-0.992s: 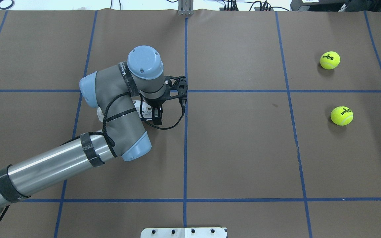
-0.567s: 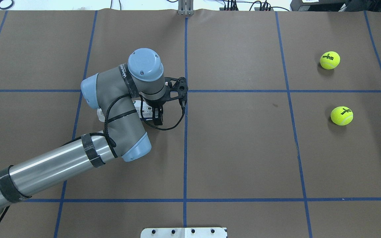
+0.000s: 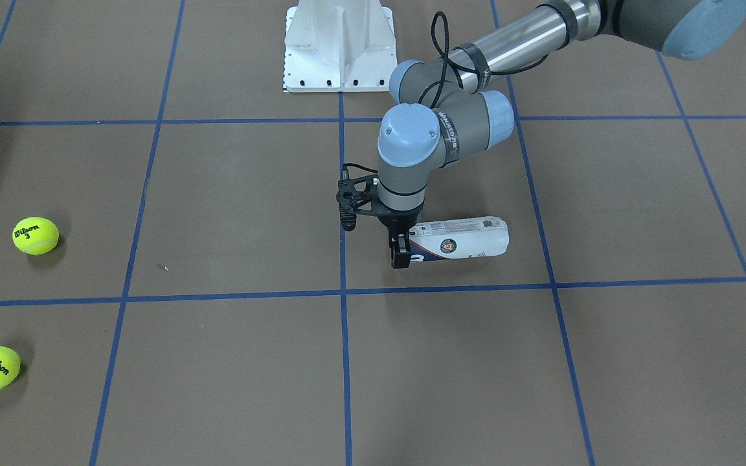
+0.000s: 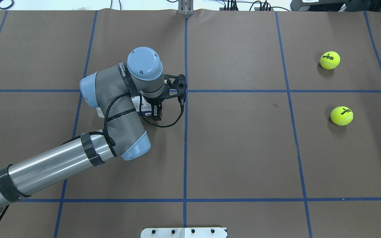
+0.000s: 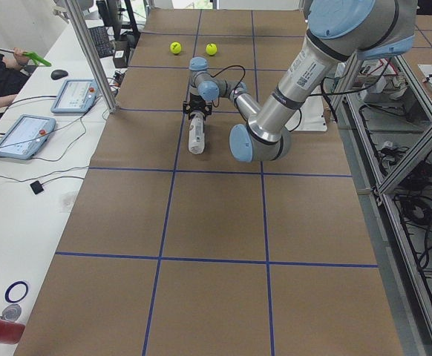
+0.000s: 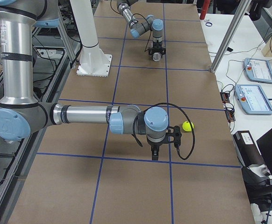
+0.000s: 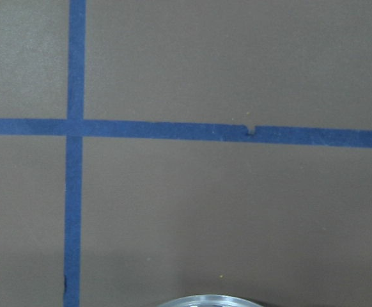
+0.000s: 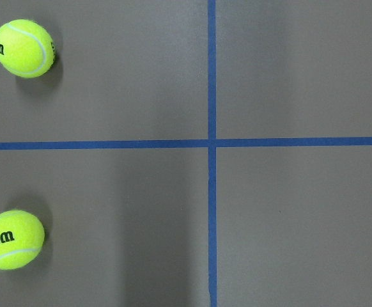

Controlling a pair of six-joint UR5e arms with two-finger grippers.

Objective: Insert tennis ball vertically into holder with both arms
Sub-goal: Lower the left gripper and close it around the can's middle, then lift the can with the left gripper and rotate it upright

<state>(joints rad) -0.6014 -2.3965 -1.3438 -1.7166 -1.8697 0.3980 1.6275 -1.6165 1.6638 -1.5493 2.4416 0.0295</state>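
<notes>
The holder lies on its side on the brown table, and only a strip of its label shows under the left arm in the overhead view. My left gripper points down, closing on the holder's end nearest the table's middle line. The left wrist view shows just the holder's rim at the bottom edge. Two yellow tennis balls rest far off on the robot's right side. My right gripper hangs above the table near one ball; I cannot tell whether it is open or shut.
The white robot base plate sits at the table's robot-side edge. Blue tape lines grid the brown table. Beyond the far edge stand a metal post and a side table with tablets, where a person's arm shows.
My left gripper has shifted slightly away from the robot, and the holder's end has moved with it. The balls have not moved.
</notes>
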